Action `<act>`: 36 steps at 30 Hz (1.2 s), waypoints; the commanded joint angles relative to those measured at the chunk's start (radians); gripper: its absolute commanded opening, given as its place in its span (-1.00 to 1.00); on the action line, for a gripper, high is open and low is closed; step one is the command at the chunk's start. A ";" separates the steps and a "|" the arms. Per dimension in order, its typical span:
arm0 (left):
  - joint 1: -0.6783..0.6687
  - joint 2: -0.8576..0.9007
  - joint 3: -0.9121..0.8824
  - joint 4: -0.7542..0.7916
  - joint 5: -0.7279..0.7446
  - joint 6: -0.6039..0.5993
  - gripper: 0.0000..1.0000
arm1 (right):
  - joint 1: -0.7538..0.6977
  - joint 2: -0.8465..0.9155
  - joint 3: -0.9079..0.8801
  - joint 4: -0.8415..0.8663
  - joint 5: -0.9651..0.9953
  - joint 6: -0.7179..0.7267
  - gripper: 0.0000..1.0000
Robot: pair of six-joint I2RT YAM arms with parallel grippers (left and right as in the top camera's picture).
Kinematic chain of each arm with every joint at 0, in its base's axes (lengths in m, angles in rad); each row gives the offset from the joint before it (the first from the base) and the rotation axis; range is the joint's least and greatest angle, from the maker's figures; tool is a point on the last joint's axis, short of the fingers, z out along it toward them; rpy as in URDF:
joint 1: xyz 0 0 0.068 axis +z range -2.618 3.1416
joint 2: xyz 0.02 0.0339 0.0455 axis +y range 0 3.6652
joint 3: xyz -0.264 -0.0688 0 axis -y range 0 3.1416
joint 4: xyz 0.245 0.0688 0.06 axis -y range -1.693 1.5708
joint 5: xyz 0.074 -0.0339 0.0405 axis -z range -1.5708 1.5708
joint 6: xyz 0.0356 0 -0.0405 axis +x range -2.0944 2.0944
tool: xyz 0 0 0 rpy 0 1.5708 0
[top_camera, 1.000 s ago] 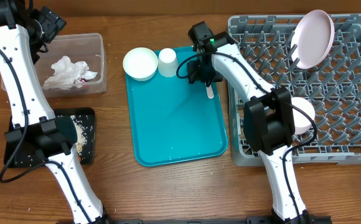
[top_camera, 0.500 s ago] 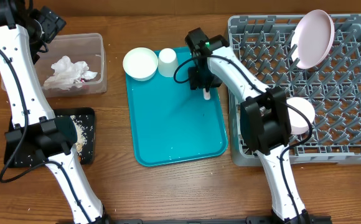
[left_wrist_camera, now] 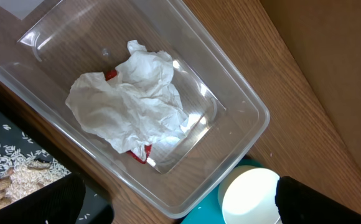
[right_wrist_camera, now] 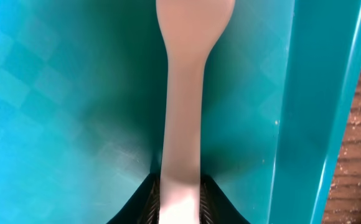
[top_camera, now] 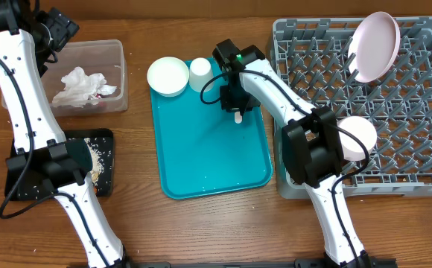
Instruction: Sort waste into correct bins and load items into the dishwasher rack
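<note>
The fork [right_wrist_camera: 182, 112] runs off the top edge, so its prongs are unseen. Its lower end vanishes between the right gripper [right_wrist_camera: 180, 200] fingers. Napkins [left_wrist_camera: 131, 102] bury most of the red wrapper [left_wrist_camera: 140, 153]. The left arm [top_camera: 22, 97] covers part of the black tray [top_camera: 26, 190].

White fork [right_wrist_camera: 180, 93] gripped over teal tray [top_camera: 201, 156], pink plate [top_camera: 375, 45] leaning in grey rack [top_camera: 417, 149]
</note>
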 commanded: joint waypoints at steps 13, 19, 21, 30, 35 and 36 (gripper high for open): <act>-0.006 -0.002 -0.001 -0.002 -0.007 -0.006 1.00 | -0.035 0.018 0.176 -0.116 -0.106 0.029 -0.92; -0.006 -0.002 -0.001 -0.002 -0.007 -0.006 1.00 | -0.080 -0.018 0.272 -0.168 -0.106 0.027 -0.91; -0.007 -0.002 -0.001 -0.002 -0.007 -0.006 1.00 | -0.085 -0.011 0.264 -0.165 -0.106 0.027 -0.10; -0.007 -0.002 -0.001 -0.002 -0.007 -0.006 0.99 | -0.045 -0.007 0.111 0.018 -0.094 0.028 0.18; -0.007 -0.002 -0.001 -0.002 -0.007 -0.006 1.00 | -0.040 -0.006 0.052 0.072 -0.093 0.029 0.17; -0.007 -0.002 -0.001 -0.002 -0.007 -0.006 0.99 | -0.040 -0.005 0.047 0.077 -0.089 0.031 0.17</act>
